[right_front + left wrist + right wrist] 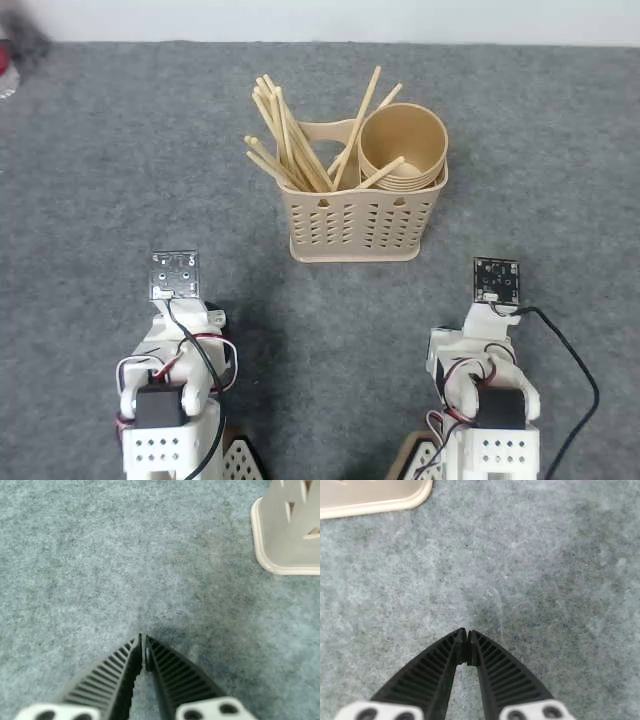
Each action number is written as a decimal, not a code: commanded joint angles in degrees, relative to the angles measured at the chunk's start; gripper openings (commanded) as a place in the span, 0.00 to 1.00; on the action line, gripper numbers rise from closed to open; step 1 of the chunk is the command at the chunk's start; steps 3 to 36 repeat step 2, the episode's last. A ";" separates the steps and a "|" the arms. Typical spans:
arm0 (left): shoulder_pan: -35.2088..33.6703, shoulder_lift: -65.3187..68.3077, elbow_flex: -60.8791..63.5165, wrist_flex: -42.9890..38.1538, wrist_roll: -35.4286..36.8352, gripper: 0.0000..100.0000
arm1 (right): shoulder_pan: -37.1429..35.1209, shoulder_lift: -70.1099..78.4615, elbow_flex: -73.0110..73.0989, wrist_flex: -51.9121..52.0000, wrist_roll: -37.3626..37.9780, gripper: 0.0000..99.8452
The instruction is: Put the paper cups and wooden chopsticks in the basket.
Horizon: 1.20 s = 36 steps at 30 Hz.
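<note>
The main risk, as I judge it, was a needless push against the basket [355, 225]. The wooden chopsticks [290, 150] stood loose and fanned out, and several leaned over the basket's rim. A knock from either arm could have thrown some out or tipped the basket over. One or two sticks also leaned across toward the cup side of the basket, so they could have slid if it was shaken. Nothing of the task lay outside the basket on the grey worktop [100, 150], so I judged the work finished and no new reach needed.

The paper cups [402, 145] sat stacked in the basket's compartment on the right arm's side. The chopsticks filled the compartment on the left arm's side.

The left hand [144, 647] was pressed together and held nothing. It hung over bare worktop, apart from the basket's near corner. The right hand [466, 640] was also pressed together and empty, likewise drawn back from the basket's base.
</note>
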 commanded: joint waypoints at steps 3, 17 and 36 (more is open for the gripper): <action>-0.18 -1.14 -0.40 0.09 0.44 0.01 | 0.66 -0.84 0.97 0.22 -0.44 0.01; -0.18 -1.14 -0.40 0.09 0.44 0.01 | 0.66 -0.84 0.97 0.22 -0.44 0.01; -0.18 -1.14 -0.40 0.09 0.44 0.01 | 0.66 -0.84 0.97 0.22 -0.44 0.01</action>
